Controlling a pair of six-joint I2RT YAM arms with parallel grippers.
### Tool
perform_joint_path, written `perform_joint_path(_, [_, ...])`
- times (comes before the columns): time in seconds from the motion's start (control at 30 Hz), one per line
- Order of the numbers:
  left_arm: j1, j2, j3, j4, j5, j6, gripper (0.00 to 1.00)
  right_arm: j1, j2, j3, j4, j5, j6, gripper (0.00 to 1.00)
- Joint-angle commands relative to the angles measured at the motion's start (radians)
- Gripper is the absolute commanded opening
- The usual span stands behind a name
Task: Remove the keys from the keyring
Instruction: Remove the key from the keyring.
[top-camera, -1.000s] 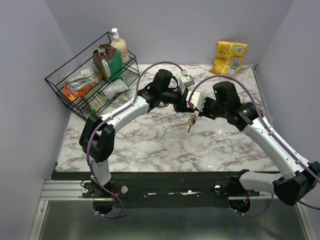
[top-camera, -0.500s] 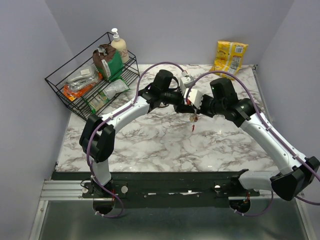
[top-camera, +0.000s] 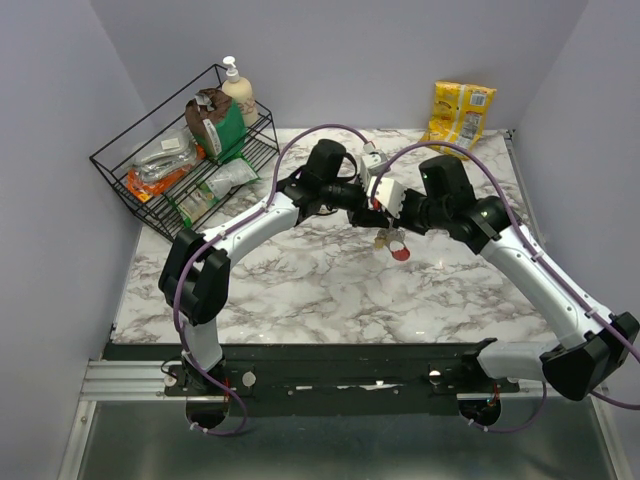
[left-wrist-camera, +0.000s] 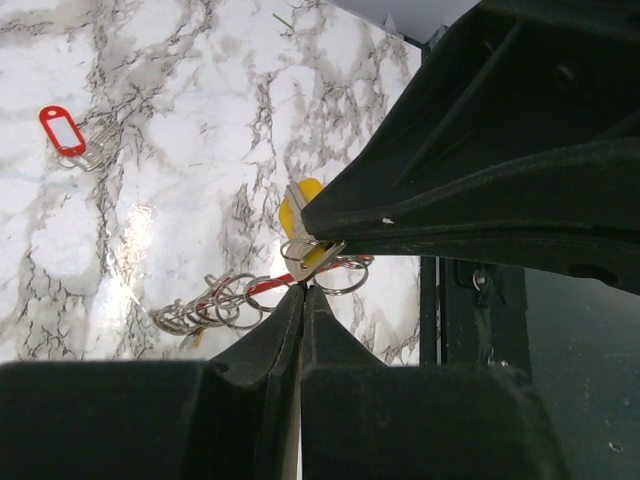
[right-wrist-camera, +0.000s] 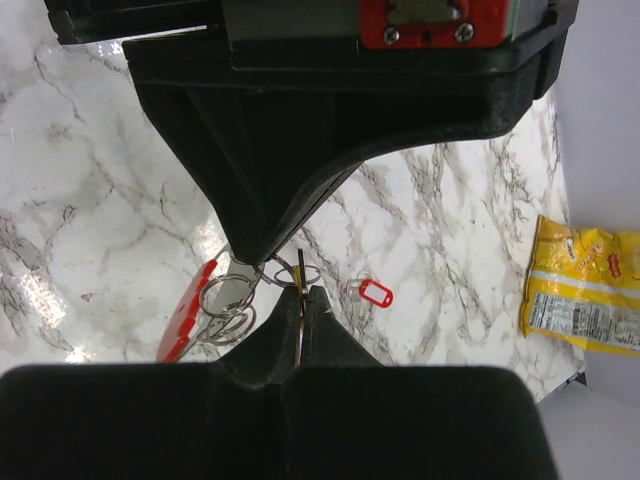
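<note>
The two arms meet tip to tip above the marble table (top-camera: 300, 290), a little toward 12 o'clock from its middle, and the bunch hangs in the air between them. The right gripper (right-wrist-camera: 300, 293) is clenched on the edge of a yellow-headed key (left-wrist-camera: 298, 205). The left gripper (left-wrist-camera: 303, 292) has its fingers drawn to a thin seam, tips right against that key and the keyring (right-wrist-camera: 228, 297). Which of the two they pinch, if either, cannot be told.

A second ago the red strap (top-camera: 398, 250) hung as a straight line toward 6 o'clock under the bunch. Now it shows as an open loop swung out to 4 o'clock. In the first half of that second the right arm moved toward 10 o'clock, closer to the left one. Since then both arms have hardly shifted.

Several loose rings (left-wrist-camera: 210, 312) dangle beside the strap. A red tag (left-wrist-camera: 62, 130) lies alone on the marble, well apart from the bunch. The wire rack (top-camera: 160, 180) at 10 o'clock and the yellow bag (top-camera: 460, 115) at 1 o'clock are where they were.
</note>
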Motion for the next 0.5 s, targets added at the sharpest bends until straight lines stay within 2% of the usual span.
perform_joint_path(0.0, [-0.001, -0.023, 0.005, 0.027, 0.103, -0.028, 0.16, 0.010, -0.035, 0.009, 0.041, 0.017, -0.011, 0.01])
perform_joint_path(0.1, [0.012, -0.029, -0.014, 0.095, 0.188, -0.093, 0.20, 0.010, -0.043, 0.003, 0.043, 0.017, -0.022, 0.01])
perform_joint_path(0.23, [0.031, -0.040, -0.070, 0.292, 0.288, -0.218, 0.24, 0.010, -0.049, -0.005, 0.043, 0.019, -0.034, 0.01])
perform_joint_path(0.33, [0.062, -0.053, -0.137, 0.484, 0.363, -0.436, 0.27, 0.010, -0.055, -0.007, 0.041, 0.019, -0.046, 0.01])
perform_joint_path(0.37, [0.077, -0.058, -0.165, 0.729, 0.379, -0.529, 0.28, 0.010, -0.058, -0.007, 0.039, 0.014, -0.051, 0.01])
perform_joint_path(0.4, [0.088, -0.055, -0.197, 0.897, 0.402, -0.773, 0.30, 0.010, -0.061, -0.007, 0.036, 0.011, -0.062, 0.01])
perform_joint_path(0.43, [0.097, -0.049, -0.253, 1.076, 0.403, -0.888, 0.31, 0.010, -0.063, -0.008, 0.036, 0.007, -0.066, 0.01])
perform_joint_path(0.47, [0.104, -0.034, -0.271, 1.380, 0.402, -0.980, 0.32, 0.010, -0.069, -0.008, 0.035, -0.001, -0.071, 0.01])
